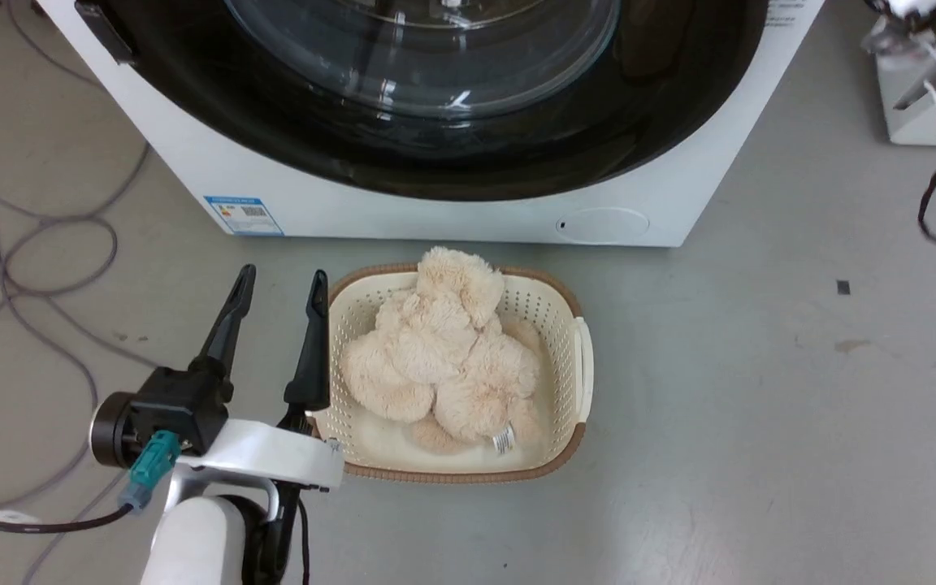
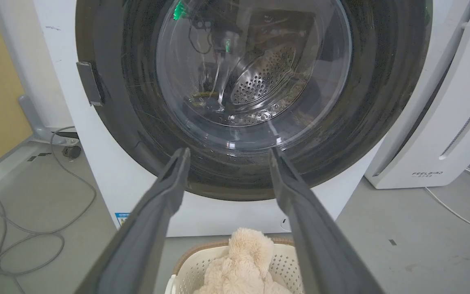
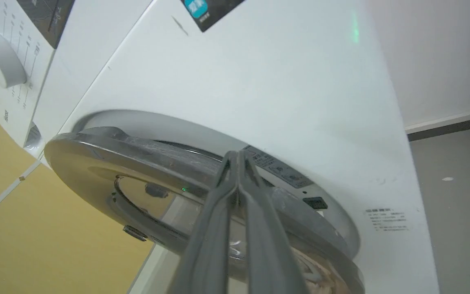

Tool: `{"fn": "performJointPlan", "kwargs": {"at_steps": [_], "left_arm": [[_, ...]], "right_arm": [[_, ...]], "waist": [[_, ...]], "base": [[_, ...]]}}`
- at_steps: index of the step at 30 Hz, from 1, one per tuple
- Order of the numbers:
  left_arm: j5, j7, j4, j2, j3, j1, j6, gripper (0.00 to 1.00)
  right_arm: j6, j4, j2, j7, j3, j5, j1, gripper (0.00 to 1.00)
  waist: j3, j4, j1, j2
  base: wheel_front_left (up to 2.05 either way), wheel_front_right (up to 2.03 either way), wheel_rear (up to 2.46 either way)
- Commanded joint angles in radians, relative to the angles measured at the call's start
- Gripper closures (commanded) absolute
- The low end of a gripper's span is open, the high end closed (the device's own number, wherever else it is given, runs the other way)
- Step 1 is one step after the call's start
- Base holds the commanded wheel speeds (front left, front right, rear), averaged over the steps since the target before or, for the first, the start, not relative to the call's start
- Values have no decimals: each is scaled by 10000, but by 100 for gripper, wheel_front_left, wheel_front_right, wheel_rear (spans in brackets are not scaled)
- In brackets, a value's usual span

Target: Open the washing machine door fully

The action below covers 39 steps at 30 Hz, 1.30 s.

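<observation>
One washing machine door (image 1: 403, 158), one basket (image 1: 582, 357).
My left gripper (image 1: 282, 276) stood spread; the right wrist view showed my right gripper (image 3: 235, 157) pressed together at the rim.

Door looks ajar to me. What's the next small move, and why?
Probably keep the left gripper where it is and pull the door further open with the right one. The door seems ajar on the machine, its tab is on the left rim, and the left gripper is open and low beside the basket; the right gripper is shut, by the other rim.
</observation>
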Motion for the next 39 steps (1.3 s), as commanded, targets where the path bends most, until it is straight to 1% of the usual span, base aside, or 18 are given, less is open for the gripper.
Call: {"fn": "performJointPlan", "kwargs": {"at_steps": [1, 10, 16, 24, 31, 35, 39], "left_arm": [[-103, -101, -31, 10, -5, -221, -66, 0], [-317, -289, -34, 10, -73, -547, -172, 0], [-485, -415, 0, 10, -137, -713, -231, 0], [-636, -583, 45, 10, -263, -910, -262, 0], [-734, -728, 122, 10, -344, -1044, -293, 0], [-774, -801, 189, 10, -414, -1067, -295, 0], [-733, -801, 308, 10, -433, -952, -284, 0]], "right_arm": [[6, 309, -106, 227, 179, 71, -525, 100], [7, 1781, -119, 1442, 1268, -306, -2378, 100], [7, 2769, -53, 2387, 1827, -307, -3429, 100], [7, 3782, 5, 4111, 2239, 277, -4479, 100], [8, 4301, -33, 5764, 2284, 1241, -5108, 100], [8, 4468, -84, 6409, 2249, 1755, -5266, 100], [8, 4288, -86, 6649, 2128, 1974, -4782, 100]], "waist": [[97, 36, -2, 0], [595, 182, -2, 0], [869, 256, -2, 0], [1096, 309, -2, 0], [1162, 335, -2, 0], [1094, 350, -2, 0], [773, 346, -2, 0]], "base": [[0, 0, 0], [0, 0, 0], [0, 0, 0], [0, 0, 0], [0, 0, 0], [0, 0, 0], [0, 0, 0]]}}
